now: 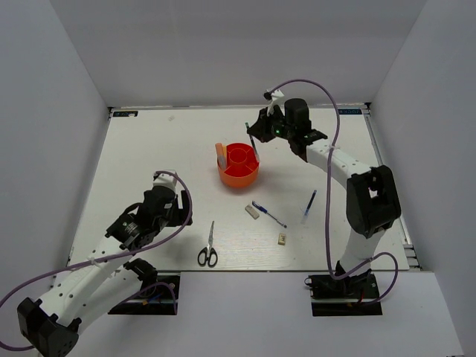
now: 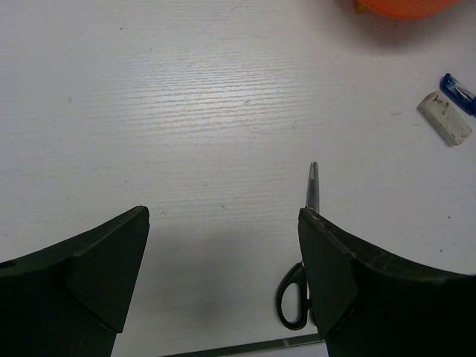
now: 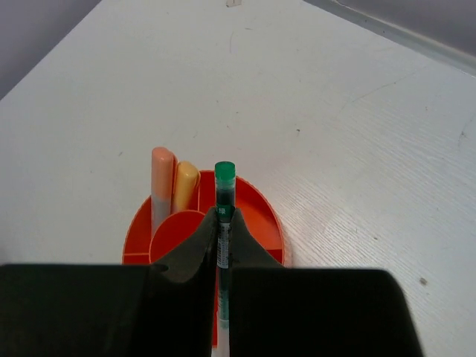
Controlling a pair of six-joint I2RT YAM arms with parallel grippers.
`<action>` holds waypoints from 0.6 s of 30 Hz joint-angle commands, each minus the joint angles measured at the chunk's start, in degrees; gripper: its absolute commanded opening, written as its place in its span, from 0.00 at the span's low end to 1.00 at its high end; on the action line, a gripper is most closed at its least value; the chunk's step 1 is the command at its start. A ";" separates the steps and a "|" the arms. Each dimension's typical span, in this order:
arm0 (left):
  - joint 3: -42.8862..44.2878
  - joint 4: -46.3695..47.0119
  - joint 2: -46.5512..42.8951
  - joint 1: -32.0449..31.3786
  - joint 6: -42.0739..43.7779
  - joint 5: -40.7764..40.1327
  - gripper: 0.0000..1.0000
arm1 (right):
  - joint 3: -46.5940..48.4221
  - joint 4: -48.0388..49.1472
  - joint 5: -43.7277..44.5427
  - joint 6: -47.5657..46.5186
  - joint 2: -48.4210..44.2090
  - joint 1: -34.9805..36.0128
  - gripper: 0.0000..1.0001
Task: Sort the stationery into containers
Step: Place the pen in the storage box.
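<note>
White tabletop (image 1: 149, 149) and pale walls enclose both arms. Right gripper (image 3: 222, 230) is clamped on a green-capped pen (image 3: 224, 178), held upright over the orange tub (image 3: 264, 216), above its 3 o'clock side in the top view. Two markers (image 3: 161, 182) stand at the tub's 10 o'clock edge. Left gripper (image 2: 223, 223) hangs above bare table with its jaws wide apart, holding nothing. The scissors (image 2: 313, 186) lie at its 5 o'clock, partly behind that finger. From the tub, the eraser (image 1: 253, 211) and blue pen (image 1: 268, 214) lie at 5 o'clock, another pen (image 1: 309, 202) at 4, and the beige cube (image 1: 282, 239) beyond them.
</note>
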 commanded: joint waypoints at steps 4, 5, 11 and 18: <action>-0.26 1.07 0.45 0.24 0.73 0.12 0.91 | 0.01 12.30 0.49 7.56 2.66 -0.38 0.00; -0.17 0.98 0.54 0.24 0.82 0.03 0.91 | -0.42 13.01 0.57 8.43 3.01 -0.21 0.00; -0.35 1.07 0.71 0.24 0.82 -0.15 0.91 | -2.44 15.91 1.27 8.36 5.91 -0.29 0.00; -0.26 0.89 0.98 0.24 0.91 0.20 0.91 | -10.07 21.27 0.22 6.07 4.95 -0.29 0.06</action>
